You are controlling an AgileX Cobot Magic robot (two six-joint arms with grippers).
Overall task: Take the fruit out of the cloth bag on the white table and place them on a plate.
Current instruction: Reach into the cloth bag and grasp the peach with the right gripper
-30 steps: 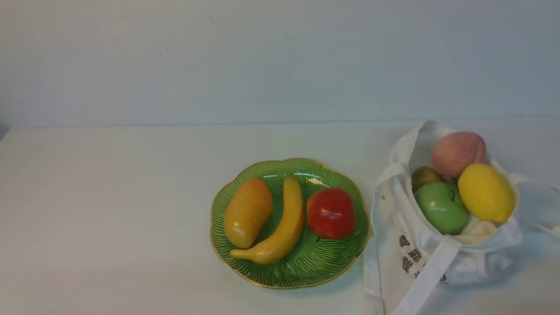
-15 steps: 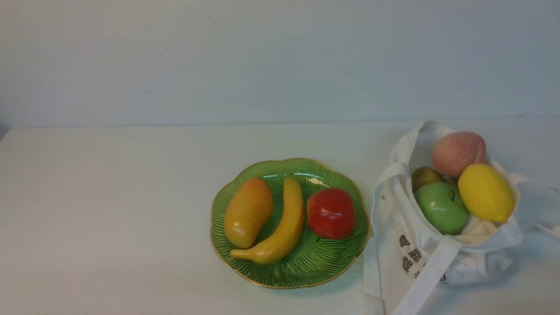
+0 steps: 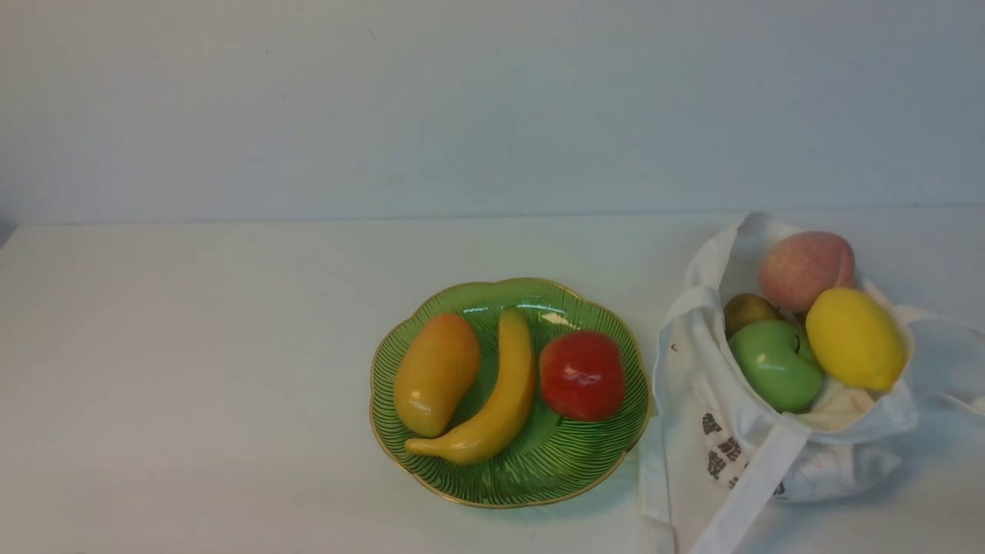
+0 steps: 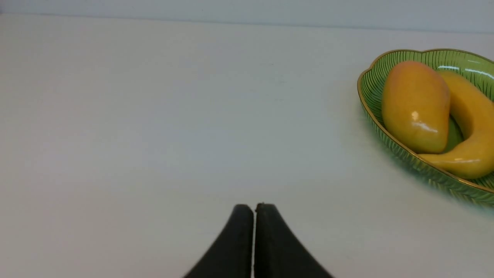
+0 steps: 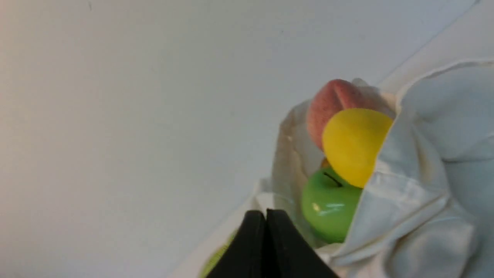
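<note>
The cloth bag (image 3: 777,431) lies open at the right of the white table (image 3: 192,346). In its mouth sit a pink peach (image 3: 804,268), a yellow lemon (image 3: 854,338), a green apple (image 3: 776,365) and a small olive-brown fruit (image 3: 746,310). The green plate (image 3: 550,469) in the middle holds a mango (image 3: 435,373), a banana (image 3: 492,400) and a red apple (image 3: 581,375). Neither arm shows in the front view. My left gripper (image 4: 254,206) is shut and empty over bare table, left of the plate (image 4: 386,143). My right gripper (image 5: 265,211) is shut and empty, close to the bag (image 5: 417,193) and the green apple (image 5: 328,204).
A pale wall (image 3: 492,108) rises behind the table's far edge. One of the bag's white straps (image 3: 750,492) trails toward the front edge. Bare tabletop stretches to the left of the plate.
</note>
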